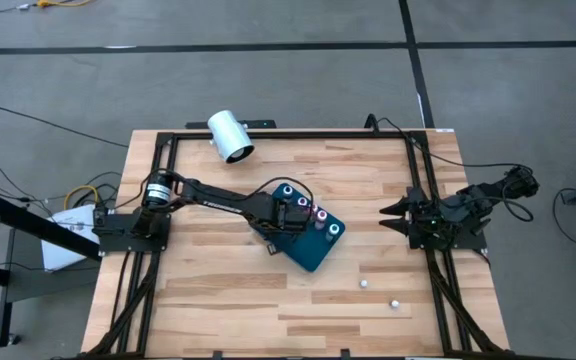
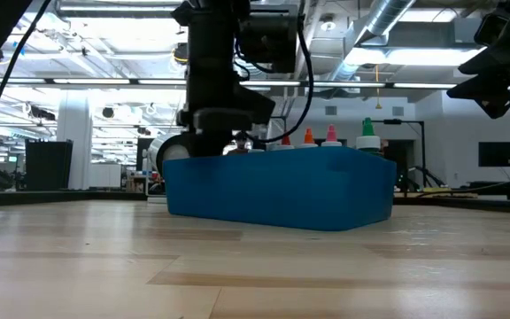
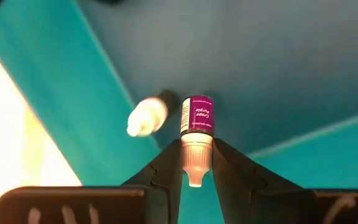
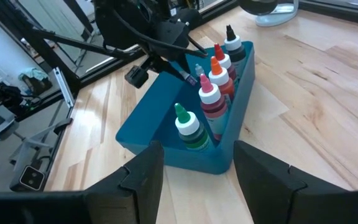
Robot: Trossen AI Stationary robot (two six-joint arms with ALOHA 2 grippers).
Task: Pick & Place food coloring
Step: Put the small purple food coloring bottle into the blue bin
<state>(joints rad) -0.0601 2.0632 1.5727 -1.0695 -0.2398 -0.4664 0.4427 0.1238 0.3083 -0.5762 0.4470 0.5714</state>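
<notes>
The teal tray sits mid-table, with larger dropper bottles with green, pink, orange and black tops standing along one wall. My left gripper reaches down into the tray and is shut on a tiny food coloring bottle with a purple label. A second tiny bottle with a pale tip stands upright on the tray floor beside it. My right gripper waits open near the table's right edge, pointing at the tray. My left gripper pinches the purple-labelled bottle by its pale cap end between the two fingers, coming from above and pointing down into the tray. The bottle stands along the fingers with its base toward the tray floor; whether the base touches the floor I cannot tell.
A big white cylinder lies near the table's far edge. Two small white bits lie on the wood near the right front. A black frame borders the table. Bare wood lies in front of the tray.
</notes>
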